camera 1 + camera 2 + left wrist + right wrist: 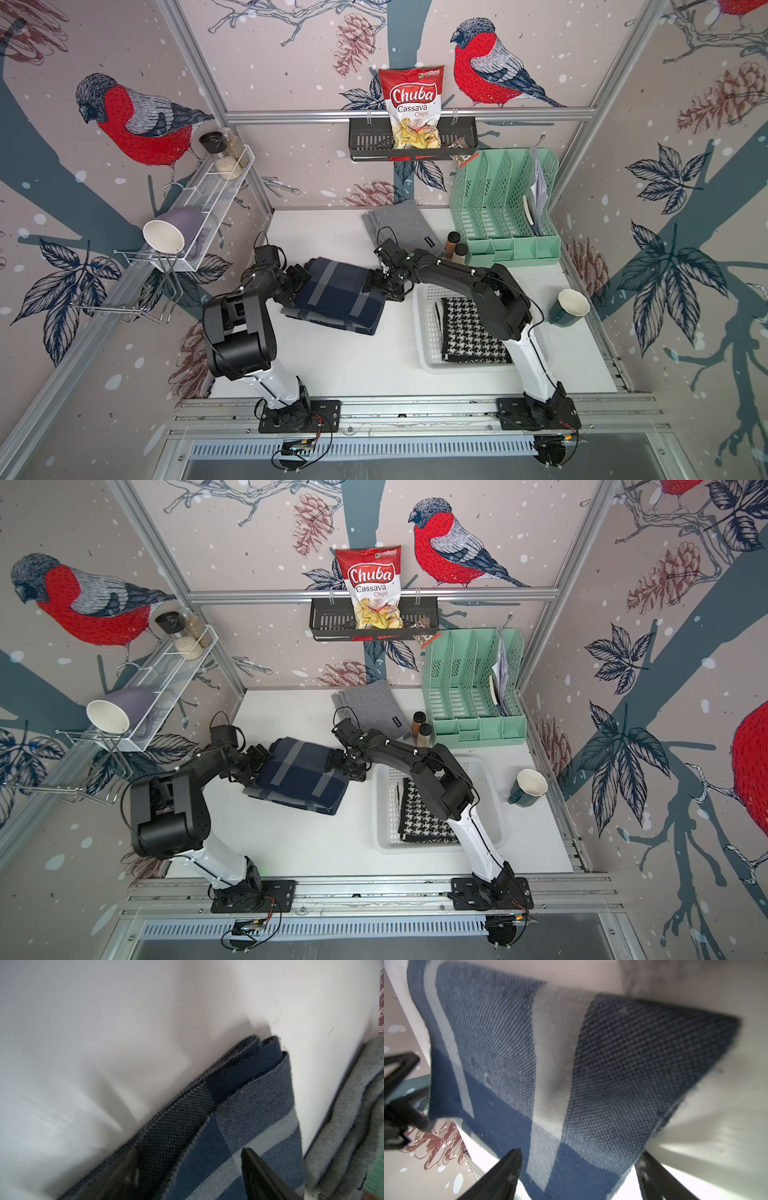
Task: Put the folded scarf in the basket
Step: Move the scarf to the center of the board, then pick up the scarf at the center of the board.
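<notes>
Thick-folded navy plaid woven scarf (338, 297); left gripper (305, 277) and right gripper (371, 281) straddle its 2 ends, fingers spread wide; lower fingers blurred, half hidden.

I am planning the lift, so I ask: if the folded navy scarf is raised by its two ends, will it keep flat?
Probably not: the navy scarf is soft woven cloth, so its middle would likely sag. Its stacked layers lie loose at the edge, so they may slide apart. It looks light, and the weave seems grippy.
</notes>
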Motion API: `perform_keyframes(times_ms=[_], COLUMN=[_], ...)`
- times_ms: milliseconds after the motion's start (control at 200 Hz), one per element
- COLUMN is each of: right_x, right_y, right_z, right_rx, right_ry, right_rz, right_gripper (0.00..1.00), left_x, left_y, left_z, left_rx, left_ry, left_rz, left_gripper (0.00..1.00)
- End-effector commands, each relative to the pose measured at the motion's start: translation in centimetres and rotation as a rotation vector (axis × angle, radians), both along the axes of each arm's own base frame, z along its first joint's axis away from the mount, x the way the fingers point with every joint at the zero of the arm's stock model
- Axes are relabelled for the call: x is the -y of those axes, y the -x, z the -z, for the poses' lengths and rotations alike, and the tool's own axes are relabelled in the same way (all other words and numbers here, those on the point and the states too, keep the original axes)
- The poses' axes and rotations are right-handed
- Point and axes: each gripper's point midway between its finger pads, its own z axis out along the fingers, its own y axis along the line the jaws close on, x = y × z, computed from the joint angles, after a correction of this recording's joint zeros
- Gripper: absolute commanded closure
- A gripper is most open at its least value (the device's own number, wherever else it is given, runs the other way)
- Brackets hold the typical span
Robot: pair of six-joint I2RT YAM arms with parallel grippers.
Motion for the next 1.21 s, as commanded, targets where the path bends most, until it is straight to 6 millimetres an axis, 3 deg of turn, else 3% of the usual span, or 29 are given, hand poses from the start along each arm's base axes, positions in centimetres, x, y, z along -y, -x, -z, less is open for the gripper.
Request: perform_keyframes(times_ms=[0, 150, 240, 425, 635, 820, 1020, 1206], right_x=[1.0, 1.8, 2.7, 2.6, 2.4, 2.5, 2.3, 1.5], right_y=[-1.0, -2.5, -2.9, -1.9, -0.7, 0.0, 0.6, 0.8], right_z=[0.3, 0.3, -0.1, -1.1, 0.0, 0.2, 0.8, 1.0], right_rx=[0.043, 0.07, 0.085, 0.087, 0.059, 0.048, 0.032, 0.015], right_ry=[0.058, 0.114, 0.151, 0.137, 0.154, 0.147, 0.137, 0.106], right_rz=[-0.084, -0.12, -0.106, -0.053, -0.025, 0.008, 0.021, 0.022], right_gripper=[0.11, 0.11, 0.11, 0.11, 0.14, 0.19, 0.29, 0.41], left_x=[0.6, 2.5, 2.2, 0.0, -0.6, 0.8, 2.3, 2.9], left_y=[1.9, 5.3, 6.2, 4.6, 4.1, 4.9, 5.4, 5.1], left_z=[0.0, 0.2, -0.2, -1.4, 0.5, 2.4, 3.5, 3.2], left_rx=[0.005, 0.032, 0.022, -0.004, -0.066, -0.089, -0.078, -0.053], left_ry=[0.022, 0.081, 0.037, -0.088, -0.118, -0.049, 0.026, 0.052], left_rz=[-0.048, -0.077, -0.064, 0.008, 0.054, 0.079, 0.074, 0.082], left_gripper=[0.18, 0.17, 0.17, 0.16, 0.22, 0.35, 0.41, 0.56])
